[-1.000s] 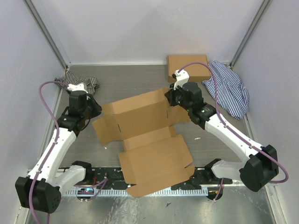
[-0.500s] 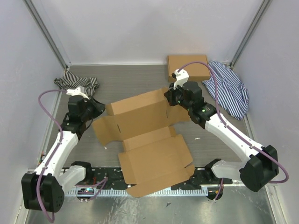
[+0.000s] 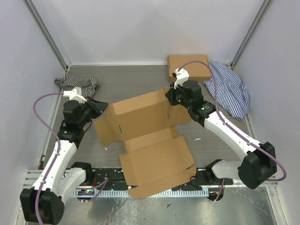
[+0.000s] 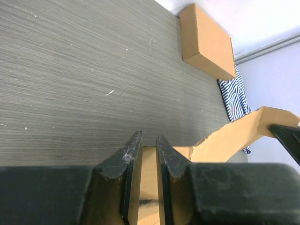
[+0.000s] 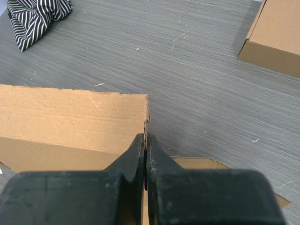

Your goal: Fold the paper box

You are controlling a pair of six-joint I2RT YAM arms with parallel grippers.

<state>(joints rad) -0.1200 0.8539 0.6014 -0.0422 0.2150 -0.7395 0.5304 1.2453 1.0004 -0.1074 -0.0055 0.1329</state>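
The paper box (image 3: 140, 119) lies unfolded in the middle of the table, a brown die-cut sheet with its far panel raised. My right gripper (image 3: 169, 97) is shut on the right end of that raised panel. In the right wrist view the jaws (image 5: 146, 138) pinch the cardboard edge (image 5: 70, 112). My left gripper (image 3: 101, 108) is at the far left corner of the sheet. In the left wrist view its jaws (image 4: 149, 140) stand a narrow gap apart, with cardboard (image 4: 234, 136) showing between and beyond them. I cannot tell whether they touch it.
A ready-made brown box (image 3: 189, 67) sits at the back right, also in the left wrist view (image 4: 206, 42) and the right wrist view (image 5: 276, 37). Striped cloths lie at the back left (image 3: 77, 83) and at the right (image 3: 229, 89). White walls enclose the table.
My left arm has turned its gripper and raised it slightly by the sheet's far left corner. My right gripper has kept its hold and stayed in place.
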